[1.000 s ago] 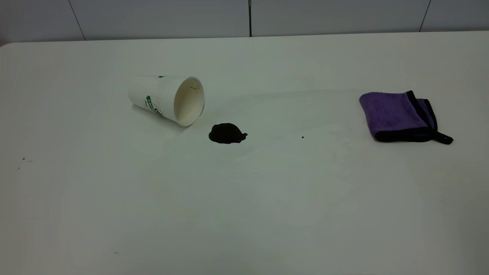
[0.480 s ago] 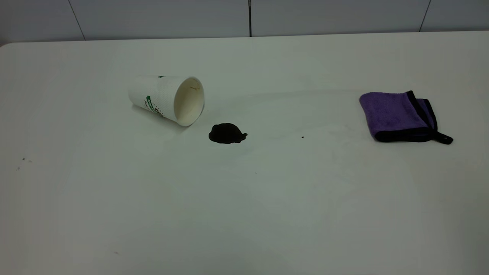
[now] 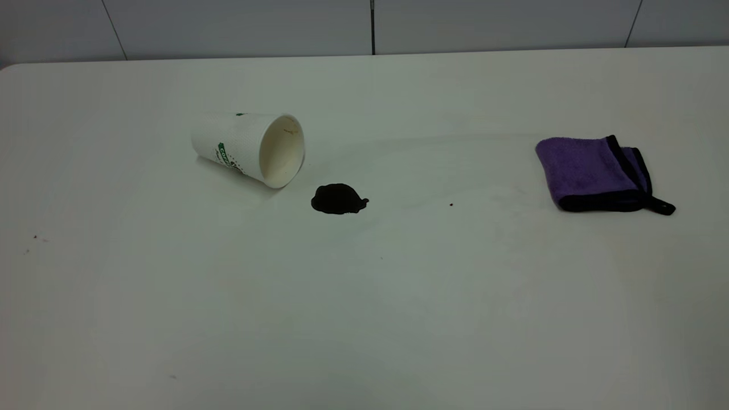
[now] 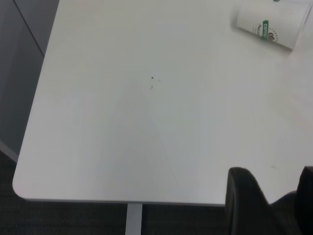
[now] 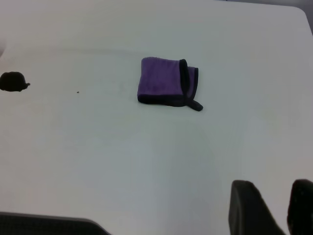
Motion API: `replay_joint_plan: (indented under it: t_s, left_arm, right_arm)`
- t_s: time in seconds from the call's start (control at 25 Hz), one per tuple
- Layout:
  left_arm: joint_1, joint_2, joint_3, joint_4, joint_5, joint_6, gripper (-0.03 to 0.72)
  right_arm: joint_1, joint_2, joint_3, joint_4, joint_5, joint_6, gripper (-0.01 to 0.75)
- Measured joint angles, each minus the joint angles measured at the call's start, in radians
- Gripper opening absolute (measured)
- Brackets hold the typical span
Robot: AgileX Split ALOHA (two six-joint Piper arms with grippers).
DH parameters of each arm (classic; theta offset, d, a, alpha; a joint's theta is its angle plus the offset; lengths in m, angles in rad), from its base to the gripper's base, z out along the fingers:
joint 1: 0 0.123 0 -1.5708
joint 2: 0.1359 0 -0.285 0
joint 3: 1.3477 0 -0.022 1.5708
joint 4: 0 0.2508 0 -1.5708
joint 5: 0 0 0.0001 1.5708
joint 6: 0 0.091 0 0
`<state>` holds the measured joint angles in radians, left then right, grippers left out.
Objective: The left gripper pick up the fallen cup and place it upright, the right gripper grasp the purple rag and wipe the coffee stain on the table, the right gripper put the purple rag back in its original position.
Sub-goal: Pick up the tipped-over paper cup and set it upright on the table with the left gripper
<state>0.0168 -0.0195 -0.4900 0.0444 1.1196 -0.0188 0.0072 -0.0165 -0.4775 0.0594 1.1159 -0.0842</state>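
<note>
White paper cup point(image 3: 249, 147) with green logo lies on its side on the plain white table point(image 3: 364, 319), mouth toward the glossy black-brown coffee stain point(image 3: 339, 199) just beside it; a clumsy grasp could roll it through the liquid. The plush purple rag point(image 3: 595, 172) sits well apart. Nothing differs from a second ago.

Left wrist view: the left gripper point(image 4: 274, 203), fingers spread, hangs far from the cup point(image 4: 272, 24).

Right wrist view: the right gripper point(image 5: 274, 208), fingers parted, holds nothing; the rag point(image 5: 166, 82) lies untouched.

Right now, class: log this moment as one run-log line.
cup: on side, untouched | coffee stain: unwiped | purple rag: folded, on table | left gripper: away | right gripper: away
</note>
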Motion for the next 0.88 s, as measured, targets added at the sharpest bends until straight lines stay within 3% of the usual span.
replay_joint_plan:
  t_s: [0.48,0.68,0.8,0.88]
  left_arm:
    - [0.0,0.031,-0.011,0.025,-0.001,-0.025,0.284]
    - [0.0,0.325,-0.123,0.106,-0.044,-0.052,0.289]
    - [0.0,0.545,-0.2,0.157,-0.096,-0.053,0.352]
    - [0.0,0.683,-0.245,0.18,-0.133,-0.053,0.45]
  right_arm:
    - [0.0,0.0,0.0,0.0,0.0,0.0,0.239]
    - [0.0,0.0,0.0,0.0,0.0,0.0,0.239]
    - [0.0,0.0,0.0,0.0,0.0,0.0,0.239]
    - [0.0,0.0,0.0,0.0,0.0,0.0,0.239]
